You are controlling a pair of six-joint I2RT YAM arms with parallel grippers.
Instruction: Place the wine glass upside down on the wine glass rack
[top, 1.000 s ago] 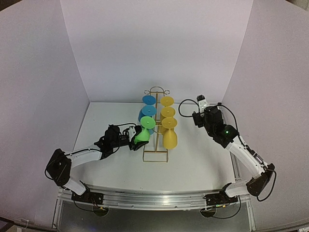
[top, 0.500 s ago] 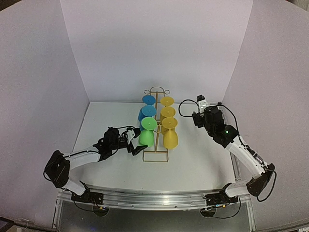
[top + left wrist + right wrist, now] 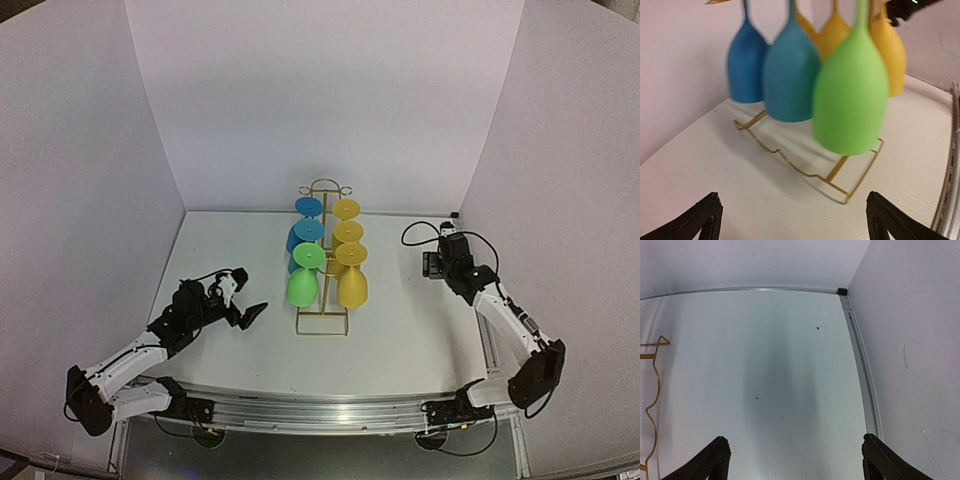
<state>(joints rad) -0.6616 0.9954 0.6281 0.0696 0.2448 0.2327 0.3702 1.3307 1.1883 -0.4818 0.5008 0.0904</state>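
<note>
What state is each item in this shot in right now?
green wine glass: upside down, hanging on rack, not held
wine glass rack: upright on table, loaded
blue glasses: two, hanging upside down
yellow glasses: three, hanging upside down
left fingers: open, empty, clear of rack
right fingers: open, empty

**Left wrist view.** The green wine glass [image 3: 850, 100], blue glasses [image 3: 790, 80] and yellow glasses [image 3: 887, 50] are motion-blurred, with their stems cut off at 12 o'clock. Only the finger ends of the left gripper [image 3: 792, 212] show, at 7 and 5 o'clock.

**Right wrist view.** The wine glass rack [image 3: 658, 382] is cropped at 9 o'clock. The right gripper [image 3: 794, 450] shows finger ends alone.
</note>
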